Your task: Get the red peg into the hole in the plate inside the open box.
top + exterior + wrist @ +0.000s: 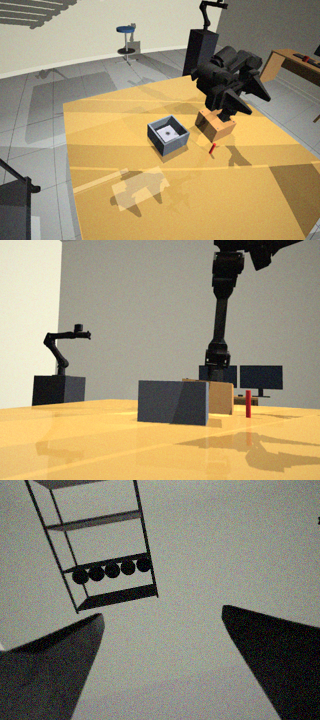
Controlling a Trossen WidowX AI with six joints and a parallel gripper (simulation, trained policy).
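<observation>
The red peg (212, 148) (248, 404) stands upright on the table, beside the open box and apart from it. The blue-grey open box (175, 146) (160, 402) sits on the table; a pale plate (161, 134) with a round hole (167, 133) shows at its bottom in the top view. My gripper (260, 106) (163, 615) is wide open and empty, raised high above the table. In the exterior view the hand is mostly cut off by the top edge. The wrist view looks towards the wall, and neither peg nor box shows there.
The arm's base stands on a wooden block (215, 129) (221, 397) just behind the peg and to the right of the box. The table (206, 206) (103, 451) has bright bands and arm shadows on it. A shelf rack (117, 597) shows far off in the wrist view.
</observation>
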